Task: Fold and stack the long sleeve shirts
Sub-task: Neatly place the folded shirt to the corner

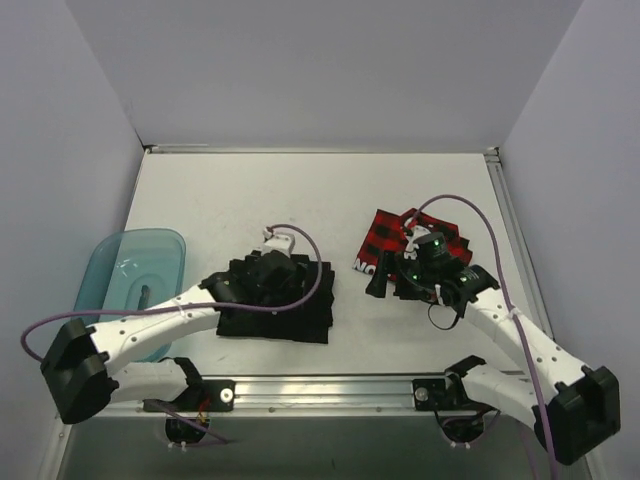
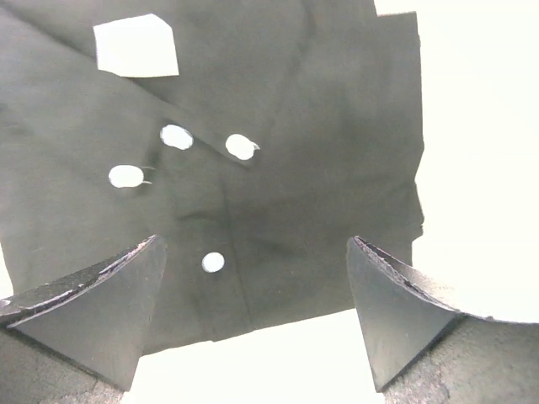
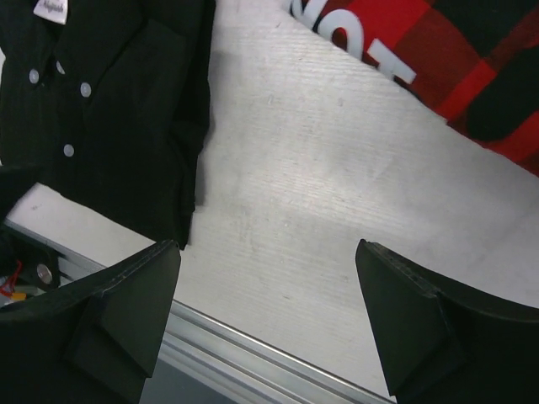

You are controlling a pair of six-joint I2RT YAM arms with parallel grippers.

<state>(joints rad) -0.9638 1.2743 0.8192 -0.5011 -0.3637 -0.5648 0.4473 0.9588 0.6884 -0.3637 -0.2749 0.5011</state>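
Plainly, white table under black shirt, pale walls around.

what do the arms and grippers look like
The left arm and right arm have white links with black joints. A purple cable loops along each. The left gripper and right gripper have dark wedge-shaped fingers. A small red spot shows on the right wrist.

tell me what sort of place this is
Probably a robot lab test cell: plain white walls box in a white table, two arms are bolted to a metal rail at its near edge, with a black shirt, a checked shirt and a teal tub.
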